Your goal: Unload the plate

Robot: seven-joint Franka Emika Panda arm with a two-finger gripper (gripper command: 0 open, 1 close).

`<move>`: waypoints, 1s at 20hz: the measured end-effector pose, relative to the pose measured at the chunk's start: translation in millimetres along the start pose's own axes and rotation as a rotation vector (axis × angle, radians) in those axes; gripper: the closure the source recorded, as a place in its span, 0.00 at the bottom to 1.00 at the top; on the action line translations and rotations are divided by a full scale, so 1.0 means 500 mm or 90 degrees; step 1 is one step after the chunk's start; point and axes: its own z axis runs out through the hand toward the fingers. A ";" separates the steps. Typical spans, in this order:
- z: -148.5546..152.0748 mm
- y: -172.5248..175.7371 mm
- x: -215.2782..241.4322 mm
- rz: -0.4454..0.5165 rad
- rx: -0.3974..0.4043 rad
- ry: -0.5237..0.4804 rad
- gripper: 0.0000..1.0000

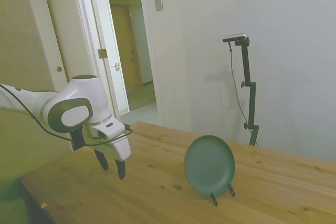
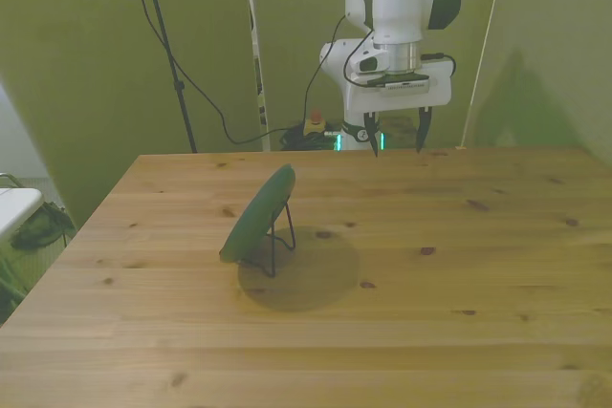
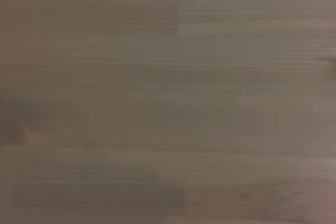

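Plate (image 1: 209, 164) unmarked, upright on wire stand (image 2: 279, 241).

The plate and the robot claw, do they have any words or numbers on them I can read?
No words or numbers can be read in any view.
The plate is plain teal-green with no marks.
The claw has none legible on its white housing.
The wire stand and the table carry none either.

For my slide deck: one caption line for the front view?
Teal plate leans on a wire stand; open hand hovers behind.
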 end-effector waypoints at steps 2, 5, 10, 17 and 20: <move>0.000 0.002 0.003 0.002 0.001 -0.001 0.00; -0.036 0.007 0.034 0.028 0.015 0.025 0.00; -0.128 0.034 0.116 0.088 0.028 0.116 0.00; -0.237 0.079 0.275 0.168 0.049 0.191 0.00; -0.240 0.092 0.361 0.200 0.051 0.194 0.00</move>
